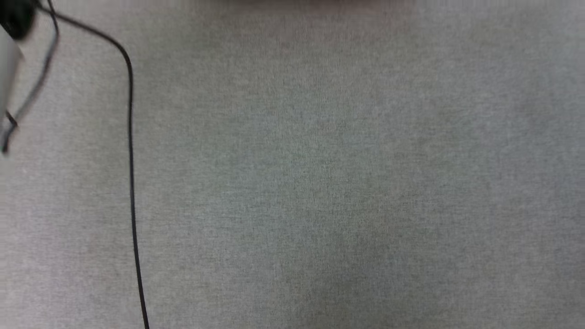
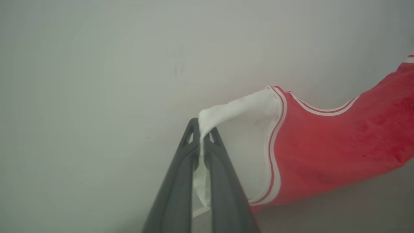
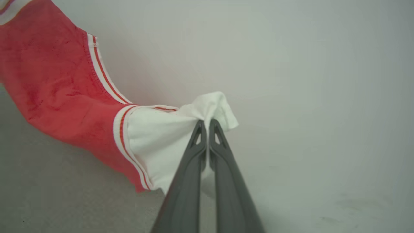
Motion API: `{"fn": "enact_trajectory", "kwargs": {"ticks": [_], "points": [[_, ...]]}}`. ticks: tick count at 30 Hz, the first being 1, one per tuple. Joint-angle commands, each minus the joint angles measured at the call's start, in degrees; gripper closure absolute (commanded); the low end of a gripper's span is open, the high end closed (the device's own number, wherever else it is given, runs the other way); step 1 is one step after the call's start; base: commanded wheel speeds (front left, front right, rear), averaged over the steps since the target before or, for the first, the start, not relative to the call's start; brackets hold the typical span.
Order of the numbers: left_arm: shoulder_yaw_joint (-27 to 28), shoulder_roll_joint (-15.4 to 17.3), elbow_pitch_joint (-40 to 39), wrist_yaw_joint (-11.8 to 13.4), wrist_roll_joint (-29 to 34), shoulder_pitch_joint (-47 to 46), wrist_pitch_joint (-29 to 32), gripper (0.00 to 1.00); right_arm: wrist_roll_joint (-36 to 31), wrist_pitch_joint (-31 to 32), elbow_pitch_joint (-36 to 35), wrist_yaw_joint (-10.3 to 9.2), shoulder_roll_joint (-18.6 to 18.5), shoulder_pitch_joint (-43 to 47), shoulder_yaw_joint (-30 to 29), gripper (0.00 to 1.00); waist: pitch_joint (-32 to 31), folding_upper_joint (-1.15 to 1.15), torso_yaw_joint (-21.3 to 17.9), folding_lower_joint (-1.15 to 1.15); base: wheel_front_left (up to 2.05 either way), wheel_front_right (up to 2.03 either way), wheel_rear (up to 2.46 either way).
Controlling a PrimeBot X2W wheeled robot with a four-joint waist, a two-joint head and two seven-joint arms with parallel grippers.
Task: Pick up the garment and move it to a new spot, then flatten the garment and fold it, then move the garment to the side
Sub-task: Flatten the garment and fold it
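Left gripper [image 2: 201, 129] and right gripper [image 3: 207, 124] each have only a small wad of sleeve to hang on to, so the obvious worry is a slip. The red body of the shirt [image 2: 323, 145] sags between the two arms. If they pull apart too hard to flatten it, or swing it quickly, one pinch could probably let go and the whole thing would flop down on one side. Pulling unevenly could also twist the shirt, and then it would likely land with creases or a sleeve tucked under.

Another thing to watch is the black cable [image 1: 131, 160] hanging from the left arm down the left side of the head view. Laying the shirt over there could mean a snag.

As for the grip itself, the left gripper's fingers are squeezed together on the bunched end of one white sleeve [image 2: 245, 106], with a strip of white fabric trailing down between them. The right gripper is clamped the same way on the other sleeve [image 3: 155, 139], and a little tuft pokes out past its tips. Neither touches anything else. The shirt is up in the air, strung between the two, with its striped trim showing. Can't tell from these views how low the bottom hem hangs.
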Motion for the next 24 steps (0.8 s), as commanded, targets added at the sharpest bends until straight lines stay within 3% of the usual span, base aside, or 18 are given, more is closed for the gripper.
{"fn": "enact_trajectory", "kwargs": {"ticks": [1, 9, 19, 24], "points": [[-0.1, -0.2, -0.1, -0.1, -0.4, 2.1, -0.4, 1.0, 0.7, -0.3, -0.4, -0.08, -0.4, 2.1, 0.6, 1.0, -2.6, 0.0, 0.4, -0.01, 0.0, 0.0, 0.0], [-0.3, 1.4, -4.5, 1.1, -4.7, 22.8, -2.1, 1.0, 8.0, -2.6, -6.1, -0.08, -4.6, 21.0, 4.7, 1.0, -11.1, 0.0, 1.2, -0.01, 0.0, 0.0, 0.0], [-2.1, 6.2, -16.8, 7.4, -9.9, 50.8, -2.3, 1.0, 14.4, -3.5, -12.9, -0.08, -9.7, 44.5, 3.9, 1.0, -19.2, 0.0, 0.3, -0.01, 0.0, 0.0, 0.0], [-3.2, 8.7, -22.9, 10.9, -12.1, 60.3, -1.5, 1.0, 15.8, -3.5, -14.9, -0.08, -11.4, 55.4, 1.8, 1.0, -21.7, 0.0, 0.1, -0.01, 0.0, 0.0, 0.0]]}}
